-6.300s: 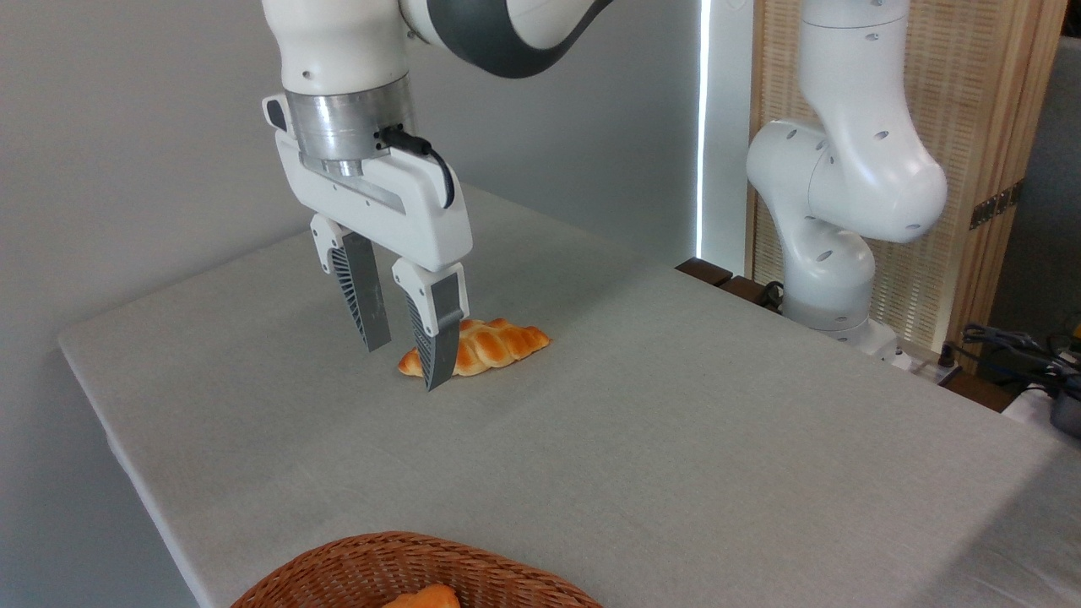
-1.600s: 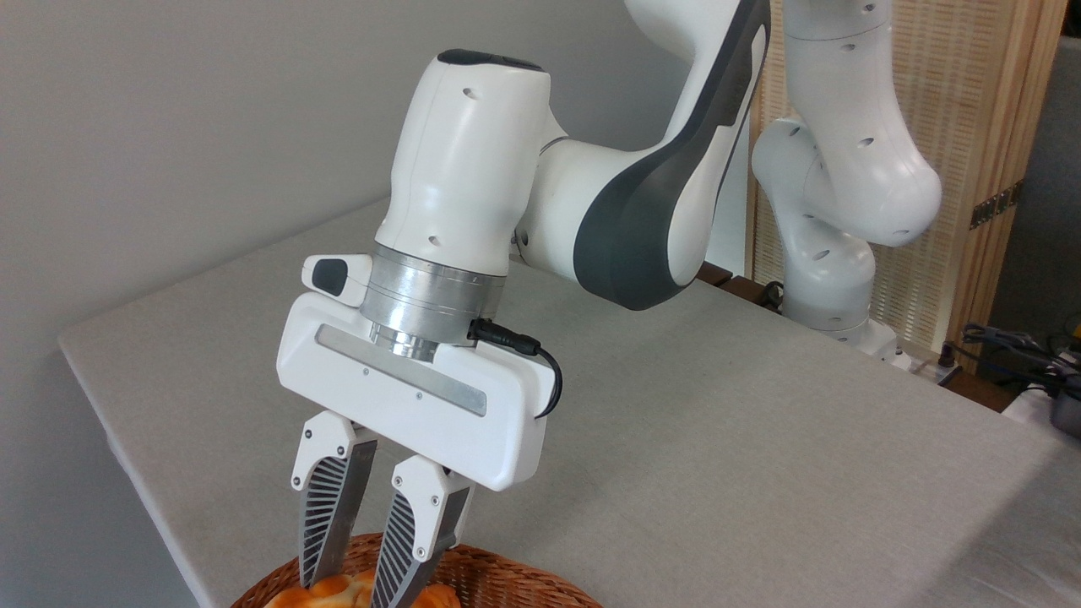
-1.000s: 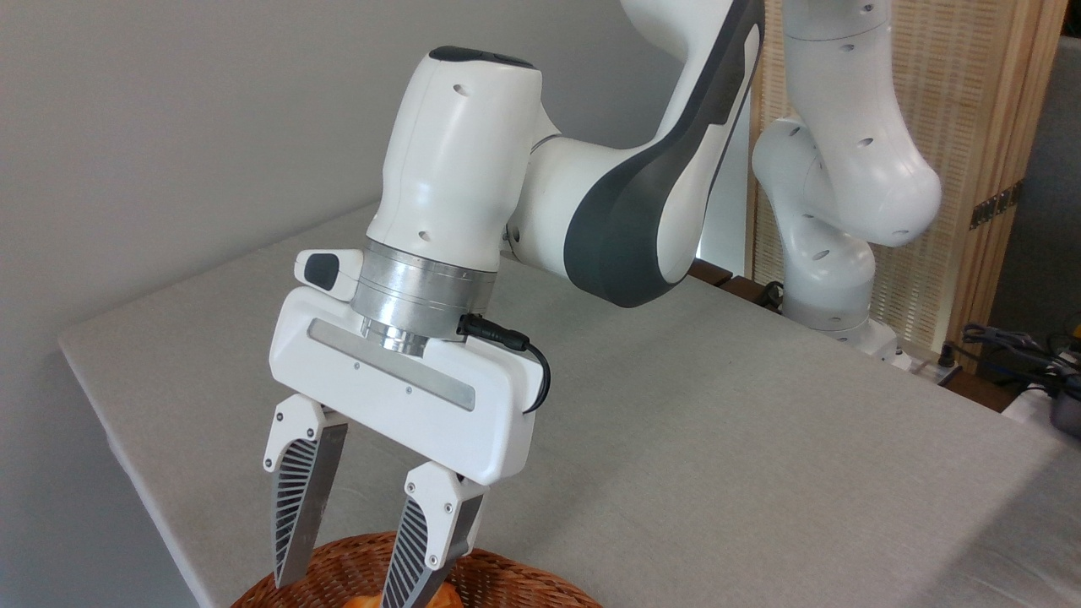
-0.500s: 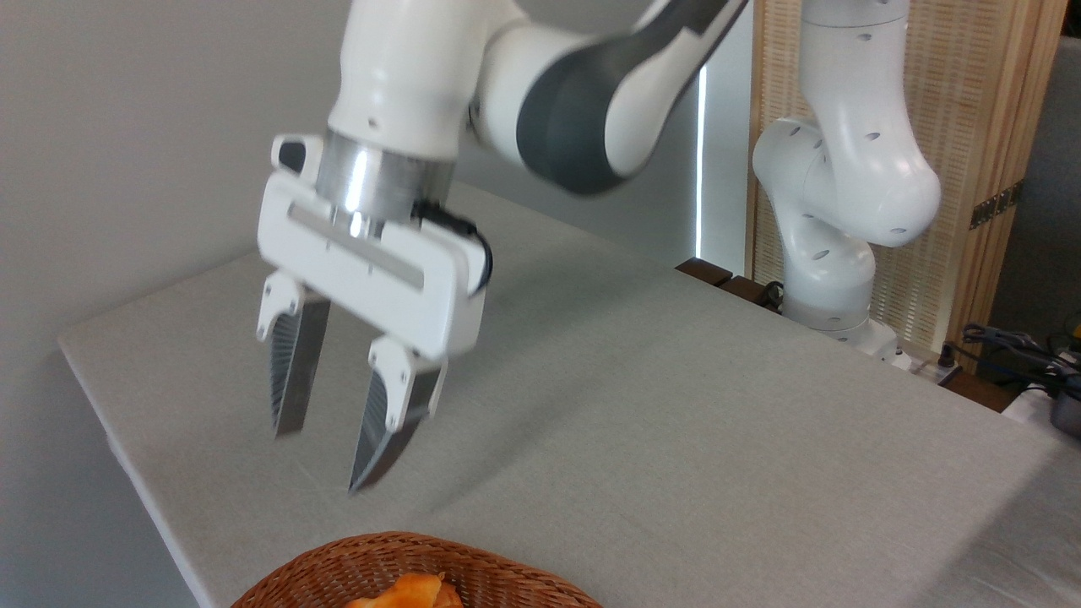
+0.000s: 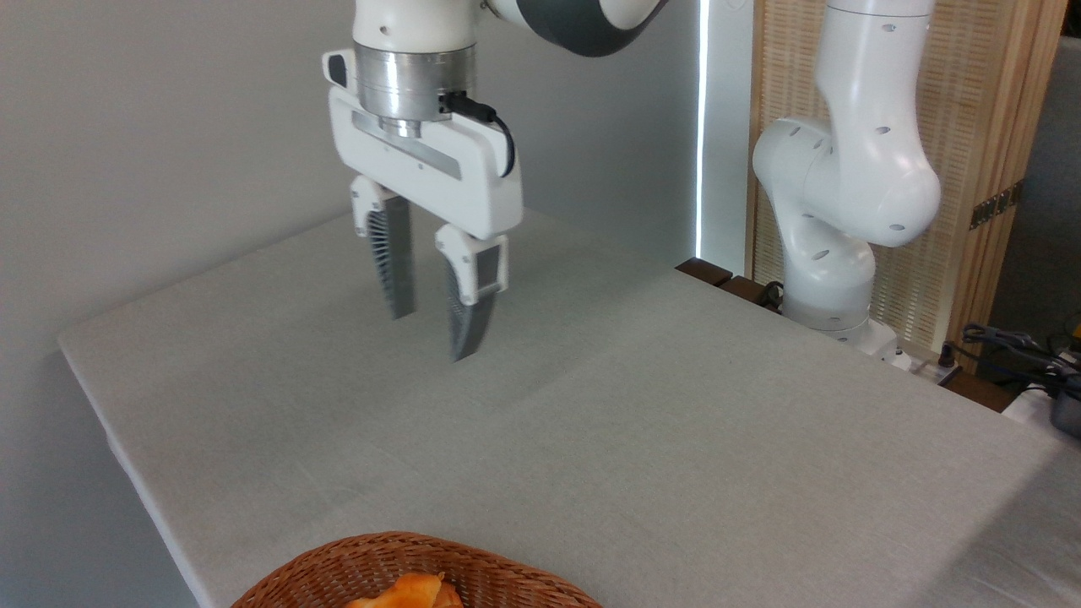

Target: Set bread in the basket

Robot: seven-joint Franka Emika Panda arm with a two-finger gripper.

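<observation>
Filling most of the view, the table [image 5: 676, 439] is covered in a pale grey cloth and runs from the grey wall at the left toward a slatted wooden screen [image 5: 980, 127] at the right. Next in size, the white arm [image 5: 844, 177] rises from its base at the table's far right edge, and its wrist hangs down at the upper middle. Below the wrist, the pincer [image 5: 428, 336] hovers well above the cloth, pointing down, its two ribbed fingers [image 5: 393, 263] spread apart with nothing between them. At the bottom edge, the basket [image 5: 338, 574] shows only its upper part, reddish-brown and woven. Smallest of all, the bread [image 5: 405, 591] lies inside the basket, golden-orange and mostly cut off by the frame, well apart from the pincer.
</observation>
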